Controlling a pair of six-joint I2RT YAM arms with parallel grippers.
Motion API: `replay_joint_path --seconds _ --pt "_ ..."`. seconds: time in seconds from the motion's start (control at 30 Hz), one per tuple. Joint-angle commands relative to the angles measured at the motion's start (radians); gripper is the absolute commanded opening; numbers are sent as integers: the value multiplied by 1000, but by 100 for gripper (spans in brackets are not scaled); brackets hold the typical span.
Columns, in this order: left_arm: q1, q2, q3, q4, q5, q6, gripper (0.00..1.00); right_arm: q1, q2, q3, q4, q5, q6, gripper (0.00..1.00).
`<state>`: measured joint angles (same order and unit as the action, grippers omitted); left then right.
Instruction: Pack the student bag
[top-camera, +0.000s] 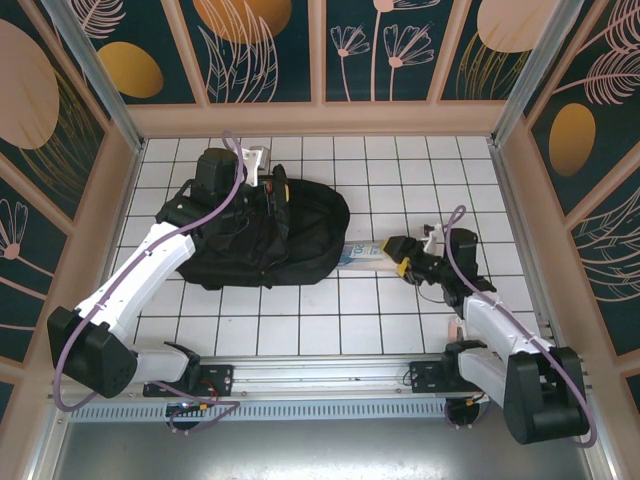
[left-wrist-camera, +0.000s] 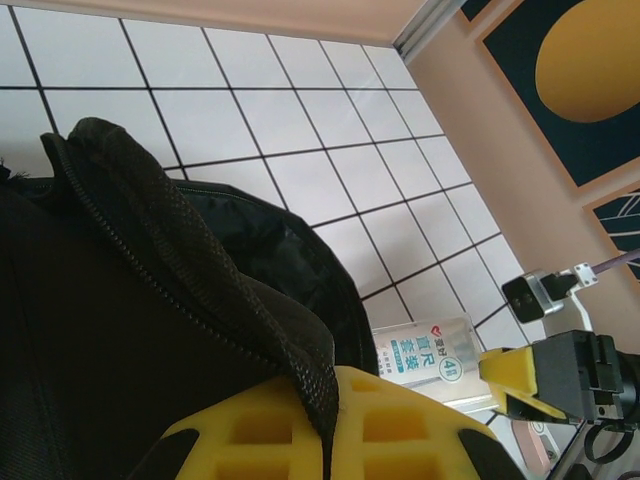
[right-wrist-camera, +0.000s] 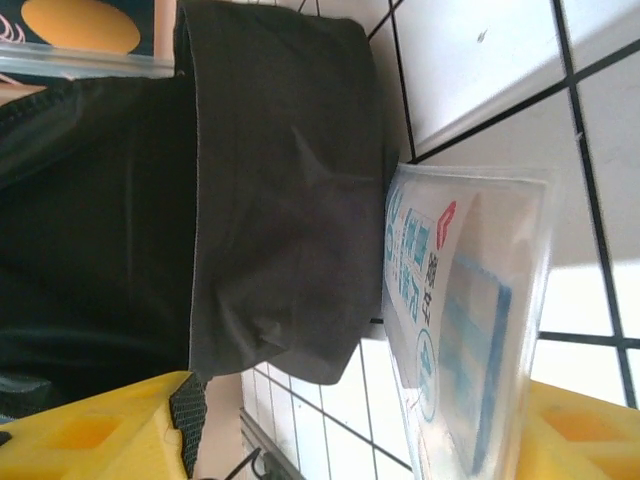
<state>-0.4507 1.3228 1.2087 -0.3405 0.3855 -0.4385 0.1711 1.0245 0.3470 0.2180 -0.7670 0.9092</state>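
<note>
The student bag (top-camera: 270, 240), slumped left of centre on the desk (top-camera: 400, 180) in the top view, looks soft, floppy and fairly light, so a hem or zipper edge at its mouth seems the best hold. The left pincer (top-camera: 272, 188), at the bag's upper edge, is pressed together on such a fabric fold. At the bag's right end, the right pincer (top-camera: 392, 255) stands spread around a clear flat packet (right-wrist-camera: 460, 300) lying against the rim.

One large black soft fabric backpack (top-camera: 300, 235) lies on one white tiled table (top-camera: 400, 170). Just beside the backpack, on its right, is one flat clear plastic packet with blue-and-white printing (top-camera: 362, 256). There are two yellow-fingered grippers: the left gripper (left-wrist-camera: 335, 420) at the backpack and the right gripper (top-camera: 400, 260) just beyond the packet.
</note>
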Motion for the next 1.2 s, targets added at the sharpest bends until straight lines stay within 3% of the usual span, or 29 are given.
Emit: replay_joint_path --seconds 0.0,0.4,0.63,0.93,1.03,1.17 --pt "3 -27 -12 24 23 -7 0 40 34 31 53 11 4 64" --pt "3 -56 15 -9 0 2 0 63 12 141 -211 196 -136 19" --pt "3 -72 51 -42 -26 8 0 63 -32 183 -372 301 -200 12" --pt "3 -95 162 -105 -28 29 0 63 -191 452 -731 642 -333 2" --pt "3 -102 183 -112 -27 27 0 65 -223 542 -758 651 -356 3" --pt "3 -93 217 -126 -25 26 0 77 -212 648 -746 542 -378 4"
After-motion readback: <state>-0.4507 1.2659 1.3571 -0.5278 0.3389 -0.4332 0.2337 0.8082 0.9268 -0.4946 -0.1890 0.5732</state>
